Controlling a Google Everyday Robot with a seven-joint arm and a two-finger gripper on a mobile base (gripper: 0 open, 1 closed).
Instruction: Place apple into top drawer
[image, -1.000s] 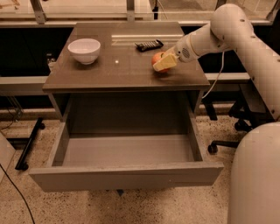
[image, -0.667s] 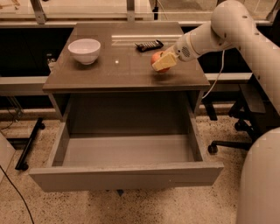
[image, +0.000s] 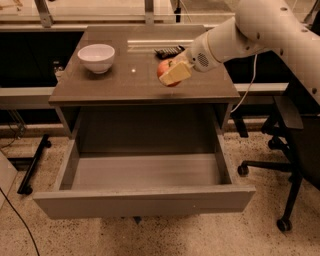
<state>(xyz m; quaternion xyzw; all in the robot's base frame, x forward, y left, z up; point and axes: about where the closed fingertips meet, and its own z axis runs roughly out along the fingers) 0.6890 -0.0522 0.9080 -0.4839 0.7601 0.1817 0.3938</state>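
My gripper (image: 171, 73) is shut on the red-orange apple (image: 164, 70) and holds it above the brown cabinet top, near its front edge and right of centre. The cream fingers (image: 176, 74) cover most of the apple. The white arm reaches in from the upper right. The top drawer (image: 145, 199) is pulled fully open below the cabinet top; its grey inside is empty and its plain front faces me.
A white bowl (image: 96, 57) stands on the brown cabinet top (image: 120, 82) at the back left. A dark flat object (image: 168, 51) lies behind the gripper. A black office chair (image: 292, 145) stands to the right of the drawer. A black stand foot (image: 32, 165) is on the floor at left.
The gripper has lifted the apple off the cabinet top and carried it left and toward the front edge, closer to the open drawer.
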